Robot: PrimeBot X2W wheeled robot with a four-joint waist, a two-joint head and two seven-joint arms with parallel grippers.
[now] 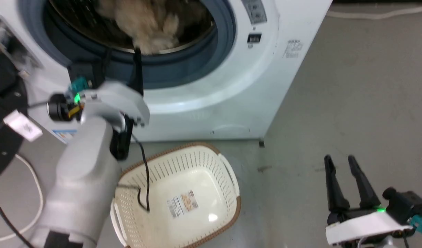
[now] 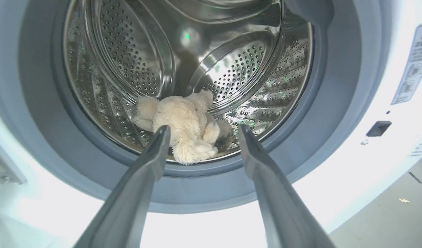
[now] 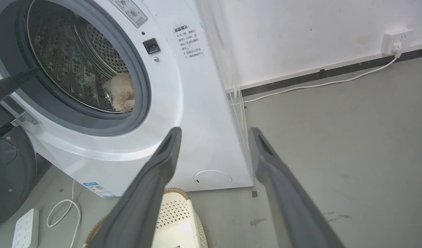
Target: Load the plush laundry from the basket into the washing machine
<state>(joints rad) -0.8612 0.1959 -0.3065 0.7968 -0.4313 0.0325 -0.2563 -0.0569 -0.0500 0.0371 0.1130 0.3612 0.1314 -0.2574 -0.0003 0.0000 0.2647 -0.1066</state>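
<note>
1. Your left claw [image 2: 203, 131] faces the open mouth of the washing machine [image 2: 348, 179], with its fingers spread wide.
2. You see the plush laundry [image 2: 183, 120] lying low in the perforated steel drum [image 2: 135, 62], just behind the grey gasket [image 2: 39, 113].

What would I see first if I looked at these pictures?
A fluffy beige toy lies in the shiny drum of the washing machine, just beyond the open left claw. On the floor before the machine sits the cream basket, its bottom sticker showing.

grey floor [image 1: 352, 103] with washing machine [image 1: 214, 103], basket [image 1: 197, 162], white cable [image 3: 61, 210] and power strip [image 3: 25, 229]
</note>
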